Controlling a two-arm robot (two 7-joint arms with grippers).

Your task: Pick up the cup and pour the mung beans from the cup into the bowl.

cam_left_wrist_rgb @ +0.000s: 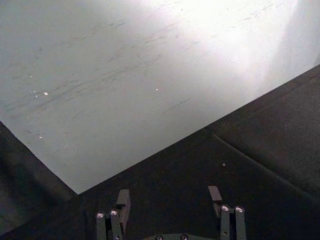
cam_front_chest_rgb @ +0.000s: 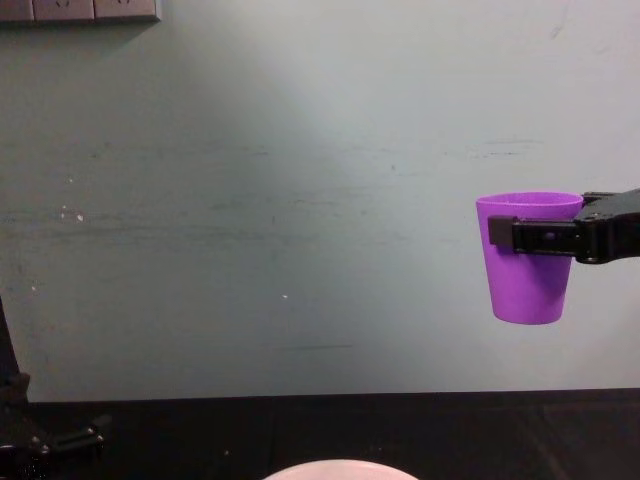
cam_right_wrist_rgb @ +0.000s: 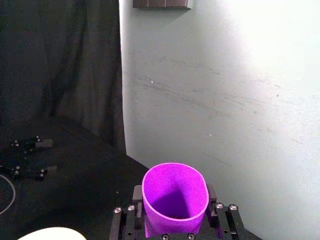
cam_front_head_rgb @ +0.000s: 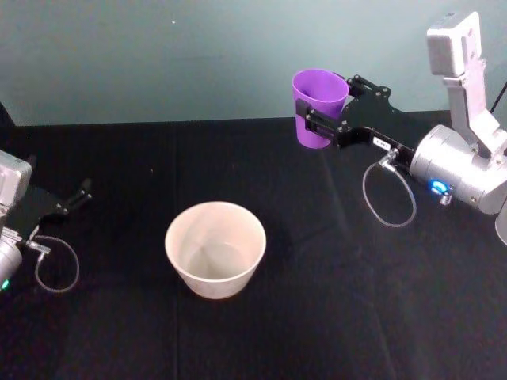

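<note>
Gripping cup [cam_front_head_rgb: 318, 104] upright: right pincer [cam_front_head_rgb: 323, 117], raised.

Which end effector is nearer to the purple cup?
Right. The right end effector clamps the purple cup, held upright above the table; the left end effector sits open at far left, beyond the bowl.
</note>
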